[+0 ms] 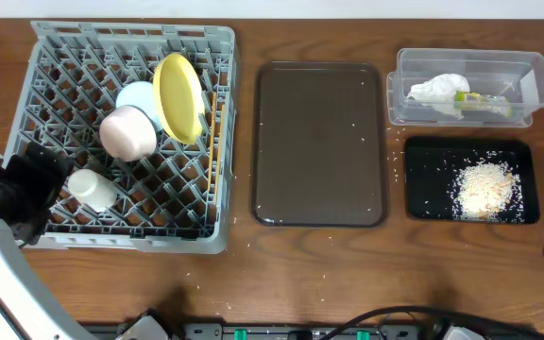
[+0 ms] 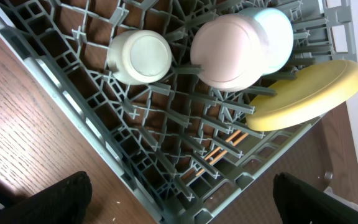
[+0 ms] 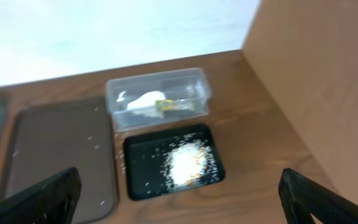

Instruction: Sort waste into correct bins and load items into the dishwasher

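A wooden counter (image 1: 348, 274) carries a square grey plastic rack (image 1: 130, 241) with a lattice of upright pegs, at the left. In it, a round pale yellow plate (image 1: 179, 97) stands on edge beside a light blue bowl (image 1: 138, 94). A smooth pale pink bowl (image 1: 127, 133) sits bottom up, touching the blue one, and a cream cup (image 1: 93, 189) sits apart. Thin wooden chopsticks (image 1: 217, 132) lie low along the rack's right side.

A flat brown tray (image 1: 319, 142) is in the middle. On the right, a clear rimmed tub (image 1: 536, 80) holds a crumpled white tissue (image 1: 437, 89) and a yellow-green wrapper (image 1: 484, 98). A shallow black tray (image 1: 423, 179) holds a heap of rice (image 1: 484, 189).

The left hand (image 2: 179, 202) hovers over the rack's near corner, with its fingers wide apart and empty. The right hand (image 3: 179, 202) is at the counter's right edge, likewise spread and empty.
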{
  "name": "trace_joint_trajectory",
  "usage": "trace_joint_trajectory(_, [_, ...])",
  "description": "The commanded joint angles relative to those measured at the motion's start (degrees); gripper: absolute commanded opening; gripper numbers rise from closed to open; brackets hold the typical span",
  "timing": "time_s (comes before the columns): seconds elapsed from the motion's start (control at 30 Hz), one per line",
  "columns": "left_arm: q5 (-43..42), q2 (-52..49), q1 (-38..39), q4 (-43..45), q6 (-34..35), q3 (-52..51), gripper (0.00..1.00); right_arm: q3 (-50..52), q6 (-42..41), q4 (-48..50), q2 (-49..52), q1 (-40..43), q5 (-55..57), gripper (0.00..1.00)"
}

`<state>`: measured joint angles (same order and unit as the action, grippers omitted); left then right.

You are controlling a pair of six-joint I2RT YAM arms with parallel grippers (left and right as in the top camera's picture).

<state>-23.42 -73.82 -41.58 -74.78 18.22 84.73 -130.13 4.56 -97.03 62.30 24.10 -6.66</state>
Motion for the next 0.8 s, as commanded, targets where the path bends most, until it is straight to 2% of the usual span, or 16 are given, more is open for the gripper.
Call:
trace_joint_trajectory(0.0, [0.3, -0.2, -0.3, -0.2, 0.1, 0.7, 0.94, 3.4, -0.6, 0.1, -2.6, -5.8, 1.0, 0.99])
trace_joint_trajectory(0.1, [0.3, -0.2, -0.3, -0.2, 0.1, 0.7, 0.94, 8.5, -0.6, 3.3, -6.6, -12.0, 3.6, 0.99])
trace_joint_trajectory(0.27, [0.3, -0.2, -0.3, -0.2, 0.1, 0.7, 0.94, 22.2, -0.6, 15.0, -15.5, -18.7, 6.6, 0.99])
trace_joint_trajectory(0.53, [0.3, -0.2, -0.3, -0.2, 0.1, 0.7, 0.94, 46.2, -0.6, 28.4, -28.3, -24.1, 8.3, 0.99])
trace_joint_trajectory(0.77, [0.3, -0.2, -0.3, -0.2, 0.1, 0.7, 0.94, 64.1, -0.6, 41.7, -39.9, -24.9, 8.4, 0.99])
